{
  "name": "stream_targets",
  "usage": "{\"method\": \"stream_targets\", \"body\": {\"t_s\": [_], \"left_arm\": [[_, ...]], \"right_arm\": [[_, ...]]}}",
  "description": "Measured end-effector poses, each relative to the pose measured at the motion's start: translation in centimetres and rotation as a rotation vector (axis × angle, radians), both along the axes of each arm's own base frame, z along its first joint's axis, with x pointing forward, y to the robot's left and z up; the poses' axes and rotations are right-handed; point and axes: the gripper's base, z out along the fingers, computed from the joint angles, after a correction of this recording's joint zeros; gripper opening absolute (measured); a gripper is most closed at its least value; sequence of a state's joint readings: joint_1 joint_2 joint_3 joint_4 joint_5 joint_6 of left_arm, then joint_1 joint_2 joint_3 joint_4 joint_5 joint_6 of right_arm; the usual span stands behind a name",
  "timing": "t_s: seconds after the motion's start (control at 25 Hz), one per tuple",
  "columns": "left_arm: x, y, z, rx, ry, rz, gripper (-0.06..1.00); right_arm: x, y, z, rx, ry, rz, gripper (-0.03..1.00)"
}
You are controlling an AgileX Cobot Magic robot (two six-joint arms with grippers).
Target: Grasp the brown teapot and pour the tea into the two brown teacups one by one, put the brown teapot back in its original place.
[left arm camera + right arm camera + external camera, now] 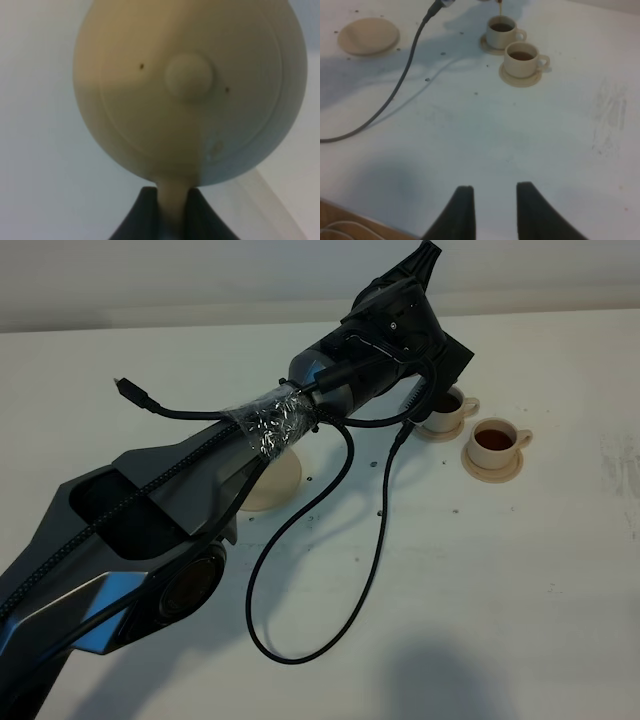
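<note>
The brown teapot fills the left wrist view, lid and knob toward the camera. My left gripper is shut on its loop handle. In the exterior high view my left arm covers the teapot above the two brown teacups. One cup takes a thin stream of tea from above. The other cup holds dark tea. Each cup stands on a small saucer. The wide saucer lies bare. My right gripper is open and empty, high over the table, well short of the cups.
A black cable hangs from the left arm and loops across the white table between the wide saucer and the cups. The table's front edge shows beside the right gripper.
</note>
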State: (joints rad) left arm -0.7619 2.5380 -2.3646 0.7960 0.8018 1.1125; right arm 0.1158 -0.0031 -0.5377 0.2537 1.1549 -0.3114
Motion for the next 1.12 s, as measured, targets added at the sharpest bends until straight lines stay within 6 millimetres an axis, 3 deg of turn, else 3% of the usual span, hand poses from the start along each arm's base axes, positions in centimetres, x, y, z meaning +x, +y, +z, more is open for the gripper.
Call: {"method": "stream_targets", "body": {"t_s": [0.72,1.12], "left_arm": [[0.2,1.3,-0.6,-0.142,0.137,0.126,0.08],[-0.7,2.9,2.7,-0.311,0.236,0.301,0.08]], "right_arm": [[0.0,0.0,0.0,0.0,0.0,0.0,0.22],[0.0,0.0,0.0,0.001,0.0,0.001,0.22]]}}
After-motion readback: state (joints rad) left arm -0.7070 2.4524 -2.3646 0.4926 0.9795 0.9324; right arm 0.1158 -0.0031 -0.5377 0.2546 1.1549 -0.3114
